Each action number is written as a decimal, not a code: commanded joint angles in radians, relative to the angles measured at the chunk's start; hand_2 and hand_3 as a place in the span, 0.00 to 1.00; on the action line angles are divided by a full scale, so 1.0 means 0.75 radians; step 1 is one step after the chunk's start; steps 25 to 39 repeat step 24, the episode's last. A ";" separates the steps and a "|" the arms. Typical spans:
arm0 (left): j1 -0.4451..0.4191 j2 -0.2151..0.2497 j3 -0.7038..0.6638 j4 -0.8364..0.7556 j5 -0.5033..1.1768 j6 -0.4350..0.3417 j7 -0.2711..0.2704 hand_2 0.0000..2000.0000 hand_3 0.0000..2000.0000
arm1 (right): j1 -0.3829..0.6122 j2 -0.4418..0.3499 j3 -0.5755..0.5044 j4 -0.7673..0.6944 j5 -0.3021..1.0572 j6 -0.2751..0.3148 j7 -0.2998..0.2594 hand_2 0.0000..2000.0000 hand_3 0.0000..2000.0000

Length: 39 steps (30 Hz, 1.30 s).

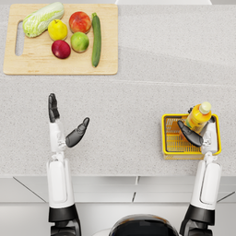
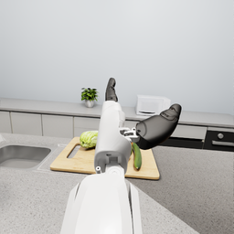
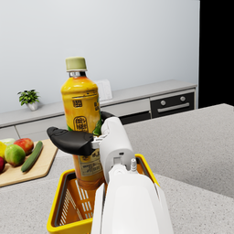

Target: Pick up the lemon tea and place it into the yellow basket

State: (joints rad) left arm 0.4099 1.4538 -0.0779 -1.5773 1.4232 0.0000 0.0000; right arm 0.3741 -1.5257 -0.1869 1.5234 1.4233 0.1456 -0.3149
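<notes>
Lemon tea [image 1: 199, 117], upright, gripped by the right hand [image 1: 196, 133] inside the yellow basket [image 1: 168, 148] near the counter's [image 1: 138, 101] front right edge. From the head camera: left hand [image 1: 64, 124] held over bare counter, fingers spread, holding nothing; well apart at far left, a cutting board [image 1: 27, 64] bearing cabbage [image 1: 42, 18], cucumber [image 1: 96, 39] and assorted fruit. From the left wrist: left hand [image 2: 139, 123] apart and empty, cutting board [image 2: 82, 160] beyond it, sink [image 2: 20, 155] alongside, potted plant [image 2: 89, 96] on the rear worktop. From the right wrist: right hand [image 3: 87, 139] wrapped around the lemon tea [image 3: 82, 105], bottle base down within the yellow basket [image 3: 57, 212].
</notes>
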 commanded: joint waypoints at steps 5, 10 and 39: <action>0.238 -0.033 -0.022 0.012 0.000 0.000 0.000 0.00 0.00 | 0.176 0.069 0.039 0.201 0.000 -0.158 0.340 0.00 0.00; 0.259 -0.033 -0.124 0.021 0.000 0.000 0.000 0.00 0.00 | 0.224 0.087 -0.048 0.173 0.000 -0.187 0.405 0.00 0.00; 0.230 -0.027 -0.130 0.030 0.000 0.000 0.000 0.00 0.00 | 0.195 0.080 -0.019 0.127 0.000 -0.194 0.420 0.00 0.00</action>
